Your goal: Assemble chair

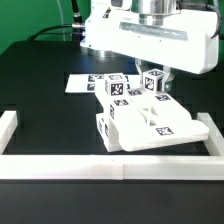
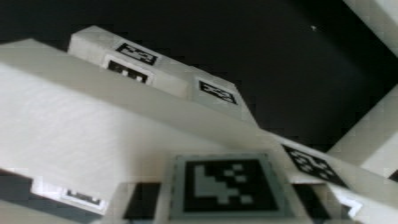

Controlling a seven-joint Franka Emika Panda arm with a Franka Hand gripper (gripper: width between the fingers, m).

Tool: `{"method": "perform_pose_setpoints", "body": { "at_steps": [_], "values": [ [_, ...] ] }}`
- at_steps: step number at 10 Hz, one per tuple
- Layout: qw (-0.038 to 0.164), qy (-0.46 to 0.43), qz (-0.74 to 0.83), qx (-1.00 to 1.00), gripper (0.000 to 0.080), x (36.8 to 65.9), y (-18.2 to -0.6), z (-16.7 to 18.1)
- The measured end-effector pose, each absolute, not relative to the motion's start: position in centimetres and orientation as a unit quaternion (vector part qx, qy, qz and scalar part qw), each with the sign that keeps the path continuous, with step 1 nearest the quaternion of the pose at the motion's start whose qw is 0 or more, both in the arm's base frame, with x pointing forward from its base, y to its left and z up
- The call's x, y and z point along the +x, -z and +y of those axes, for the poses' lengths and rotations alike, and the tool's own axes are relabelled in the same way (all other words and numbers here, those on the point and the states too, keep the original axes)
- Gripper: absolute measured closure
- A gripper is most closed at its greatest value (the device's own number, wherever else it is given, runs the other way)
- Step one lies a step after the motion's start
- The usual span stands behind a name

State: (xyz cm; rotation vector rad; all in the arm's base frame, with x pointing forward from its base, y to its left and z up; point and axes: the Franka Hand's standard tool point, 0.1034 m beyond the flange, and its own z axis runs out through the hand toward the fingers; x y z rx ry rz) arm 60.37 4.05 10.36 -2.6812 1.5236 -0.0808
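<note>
Dark table (image 1: 40,90), marker board (image 1: 85,82) behind chair (image 1: 150,125).

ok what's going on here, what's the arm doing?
Chair assembly, mid-way. The arm's gripper is down over the chair, shut on a tagged white part standing above the seat block. The chair sits against the white rails in the near corner on the exterior view's right. The marker board lies behind it.
</note>
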Motion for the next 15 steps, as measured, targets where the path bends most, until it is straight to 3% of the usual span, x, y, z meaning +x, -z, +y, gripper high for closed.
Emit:
{"method": "perform_pose_setpoints", "body": {
  "at_steps": [8,9,10,11,15],
  "values": [
    [0.039,0.015,0.604,-0.796,0.0521,60.3,-10.3,4.6],
    [0.034,0.008,0.578,-0.815,0.0319,60.0,-10.2,4.7],
    [0.032,0.004,0.563,-0.826,0.0319,60.1,-10.2,4.8],
    [0.03,0.0,0.524,-0.851,0.0188,60.2,-10.4,5.0],
    [0.026,0.003,0.393,-0.919,0.0152,60.3,-10.4,5.0]
  ]
}}
